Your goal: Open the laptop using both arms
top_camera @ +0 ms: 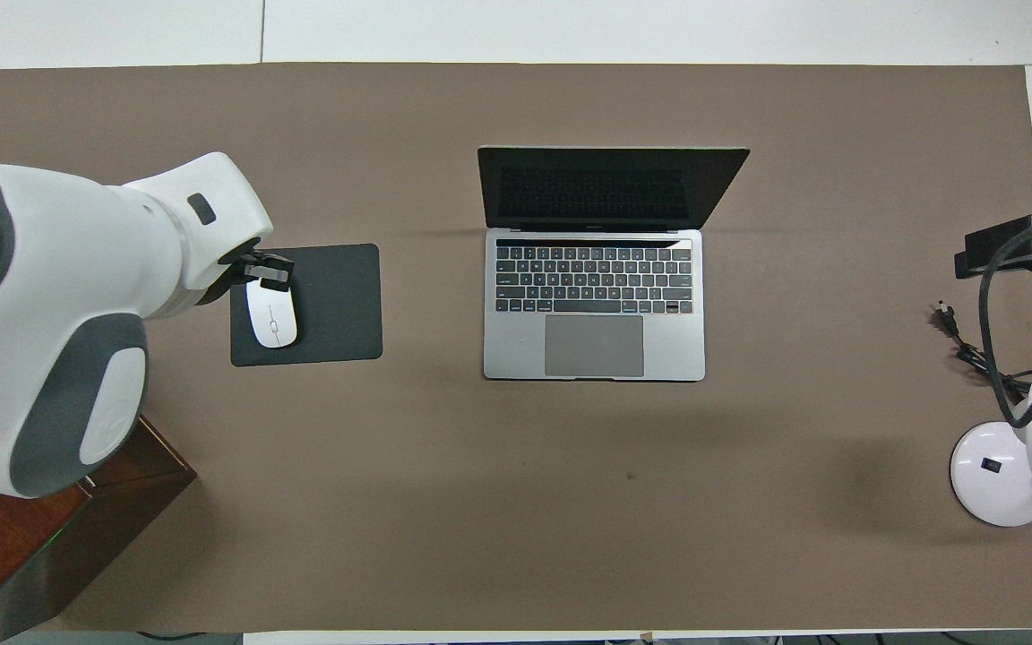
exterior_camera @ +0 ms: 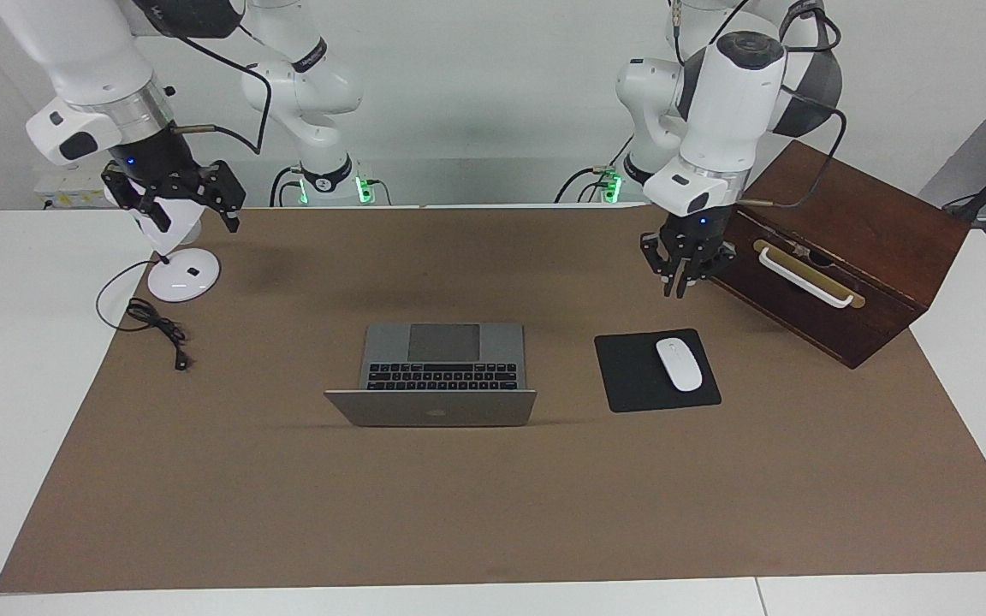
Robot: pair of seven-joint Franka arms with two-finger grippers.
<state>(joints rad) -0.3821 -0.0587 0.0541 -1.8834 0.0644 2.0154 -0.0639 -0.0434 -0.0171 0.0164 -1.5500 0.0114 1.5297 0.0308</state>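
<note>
The silver laptop [exterior_camera: 442,355] stands open in the middle of the brown mat, its lid [exterior_camera: 431,409] upright on the side away from the robots, with the apple logo showing. In the overhead view the laptop [top_camera: 594,305] shows a dark screen, black keyboard and grey trackpad. My left gripper [exterior_camera: 680,289] hangs in the air toward the left arm's end, over the mouse pad, and shows in the overhead view [top_camera: 267,273]. My right gripper [exterior_camera: 193,224] is raised beyond the lamp at the right arm's end, open and empty, and shows in the overhead view [top_camera: 1013,255]. Neither gripper touches the laptop.
A white mouse [exterior_camera: 679,364] lies on a black mouse pad [exterior_camera: 630,376] beside the laptop. A dark wooden box [exterior_camera: 844,257] with a white handle stands at the left arm's end. A white desk lamp [exterior_camera: 183,275] and a black cable [exterior_camera: 155,321] lie at the right arm's end.
</note>
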